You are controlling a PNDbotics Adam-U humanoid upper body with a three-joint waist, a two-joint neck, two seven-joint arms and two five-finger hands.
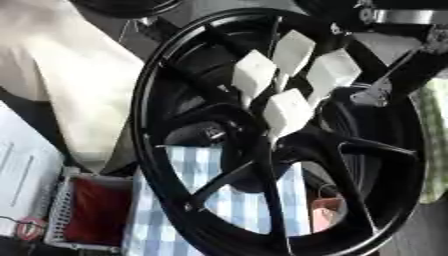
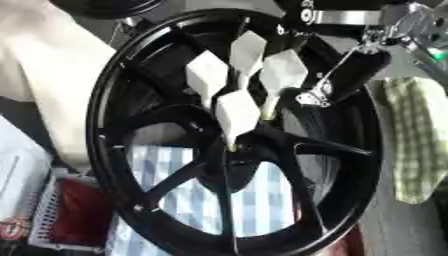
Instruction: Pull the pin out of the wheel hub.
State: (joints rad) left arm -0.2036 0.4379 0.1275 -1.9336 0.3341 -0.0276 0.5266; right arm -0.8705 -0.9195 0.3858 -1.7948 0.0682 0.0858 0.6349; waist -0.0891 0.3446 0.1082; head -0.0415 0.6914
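Black wheel hub (image 1: pixel 262 135), glossy, spoked, fills most of the view, seen face-on and slightly askew, rim running from upper centre down to the bottom edge. Thin spokes fan from the dark centre out to the rim. Four white flat diamond-shaped pins (image 1: pixel 287 111) stand clustered over the upper middle of the hub, each on a thin stem, three side by side above and one lower, its tip pointing at the hub centre.

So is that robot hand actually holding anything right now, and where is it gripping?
Cannot tell. The right hand reaches in from the upper right beside the white vaned pieces at the wheel hub, but any hold is hidden.
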